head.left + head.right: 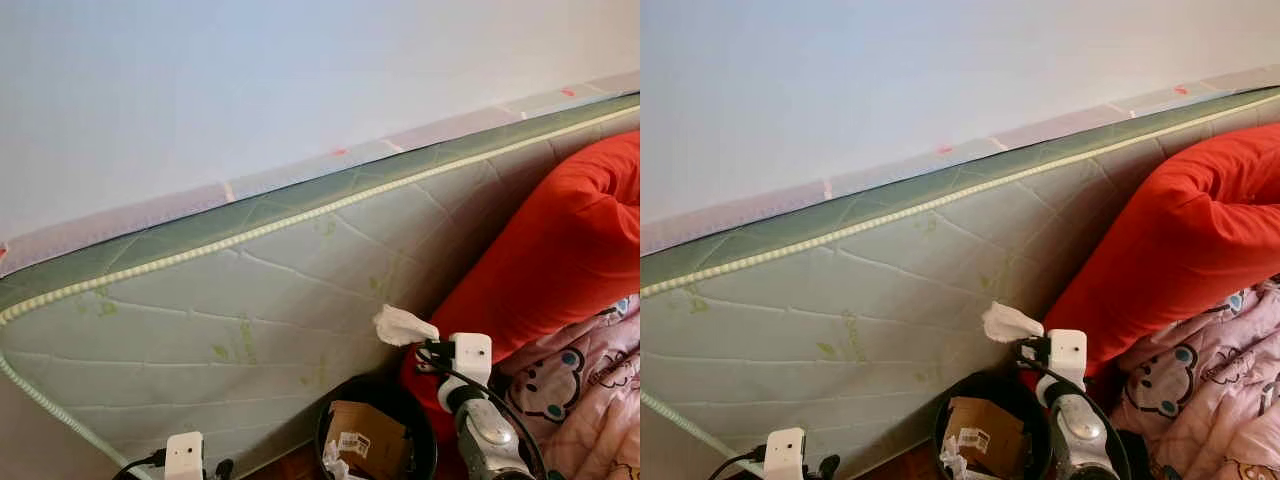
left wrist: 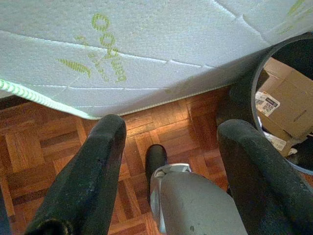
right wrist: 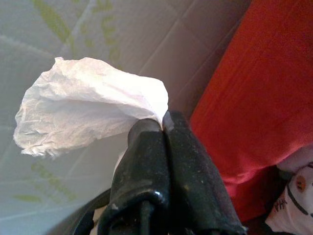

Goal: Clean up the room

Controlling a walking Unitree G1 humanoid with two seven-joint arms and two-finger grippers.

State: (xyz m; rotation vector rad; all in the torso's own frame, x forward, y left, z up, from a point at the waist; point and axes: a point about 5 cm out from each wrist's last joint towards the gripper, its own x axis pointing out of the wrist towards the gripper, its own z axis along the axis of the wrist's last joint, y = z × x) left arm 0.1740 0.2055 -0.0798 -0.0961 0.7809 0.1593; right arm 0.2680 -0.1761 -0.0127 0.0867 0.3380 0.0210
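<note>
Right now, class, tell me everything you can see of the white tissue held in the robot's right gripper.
The crumpled white tissue is thin, creased paper, bunched into a loose wad. One corner is pinched between the shut fingers of the right gripper; the rest fans out free. It is held in the air above the round black bin, in front of the green-trimmed mattress and beside the red bedding. Apart from the fingers, nothing appears to touch it.

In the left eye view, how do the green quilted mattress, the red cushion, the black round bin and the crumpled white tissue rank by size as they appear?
Largest to smallest, as they look:
1. Green quilted mattress
2. Red cushion
3. Black round bin, partly cut off
4. Crumpled white tissue, pinched in the right gripper
</note>
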